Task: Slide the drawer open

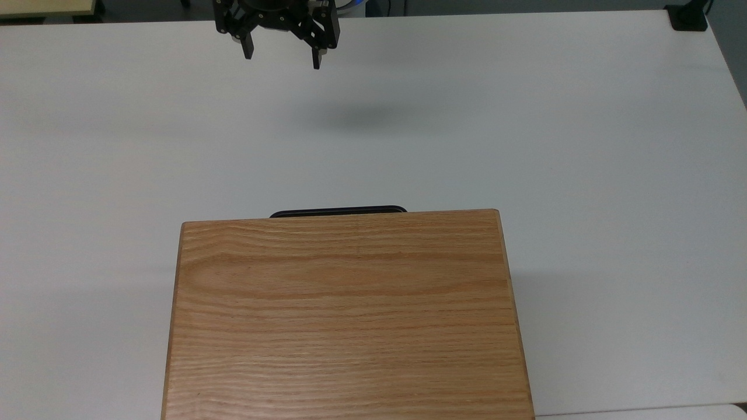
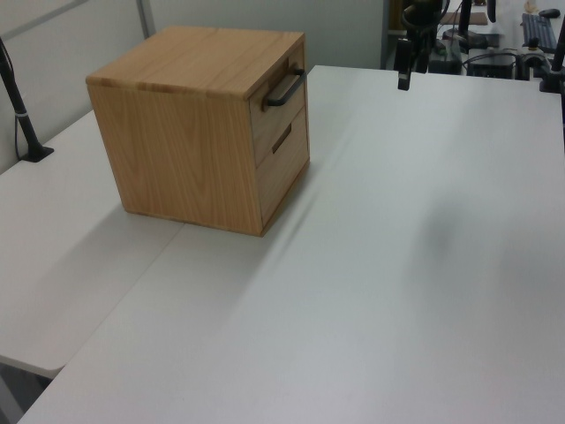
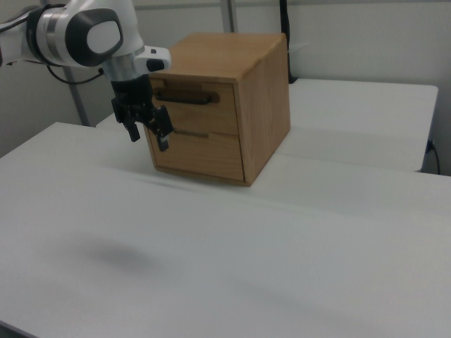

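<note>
A: Where is the drawer (image 3: 192,105) sitting?

B: It is sitting shut in the upper half of the wooden cabinet (image 1: 348,315), its front panel flush with the cabinet face. In the right view its long black handle (image 3: 184,98) is running across the panel; in the left view the handle (image 2: 284,88) is jutting from the cabinet's upper right edge. A second drawer front (image 3: 199,155) is sitting directly below it, also closed.

A: And relative to the gripper?

B: In the top view the gripper (image 1: 282,55) is hanging at the frame's 11 o'clock, and the handle (image 1: 338,211) is lying toward 6 o'clock from it, well apart, with bare white table (image 1: 583,146) between them. The two black fingers are standing spread wide and holding nothing (its shadow (image 1: 356,118) is falling on the table between gripper and cabinet).

A: What is being hidden?

B: In the top view the cabinet top is covering the whole drawer except a thin strip of handle, and the frame's upper edge is cutting off the gripper's body. In the right view the gripper (image 3: 146,130) is overlapping the cabinet's left edge, just beside the handle's left end, though it is hanging in front without touching. In the left view the gripper (image 2: 403,66) is appearing small at about 1 o'clock, cut by the frame's top.
</note>
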Tool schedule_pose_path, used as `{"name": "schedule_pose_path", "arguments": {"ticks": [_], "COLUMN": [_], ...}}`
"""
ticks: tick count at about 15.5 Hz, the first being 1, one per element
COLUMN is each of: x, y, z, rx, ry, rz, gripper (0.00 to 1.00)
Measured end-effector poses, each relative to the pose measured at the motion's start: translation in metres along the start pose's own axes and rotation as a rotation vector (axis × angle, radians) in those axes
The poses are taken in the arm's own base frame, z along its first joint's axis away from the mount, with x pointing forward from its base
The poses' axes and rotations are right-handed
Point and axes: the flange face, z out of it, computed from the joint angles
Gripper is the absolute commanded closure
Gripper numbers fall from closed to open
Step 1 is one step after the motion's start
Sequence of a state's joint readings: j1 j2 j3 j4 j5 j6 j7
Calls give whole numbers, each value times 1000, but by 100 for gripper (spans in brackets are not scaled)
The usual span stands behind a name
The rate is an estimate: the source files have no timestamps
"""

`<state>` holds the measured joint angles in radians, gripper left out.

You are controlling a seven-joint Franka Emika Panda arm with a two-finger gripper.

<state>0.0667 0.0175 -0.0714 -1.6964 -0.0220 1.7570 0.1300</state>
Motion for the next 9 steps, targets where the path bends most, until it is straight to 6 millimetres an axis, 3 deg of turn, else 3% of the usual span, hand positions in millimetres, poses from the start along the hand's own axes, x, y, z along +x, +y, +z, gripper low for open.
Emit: {"name": "schedule_pose_path", "arguments": {"ticks": [9], "x": [-2], "y": [0], "z": [2], "rx": [-2], "ry": [-19], "rz": [0], "gripper": [0]}}
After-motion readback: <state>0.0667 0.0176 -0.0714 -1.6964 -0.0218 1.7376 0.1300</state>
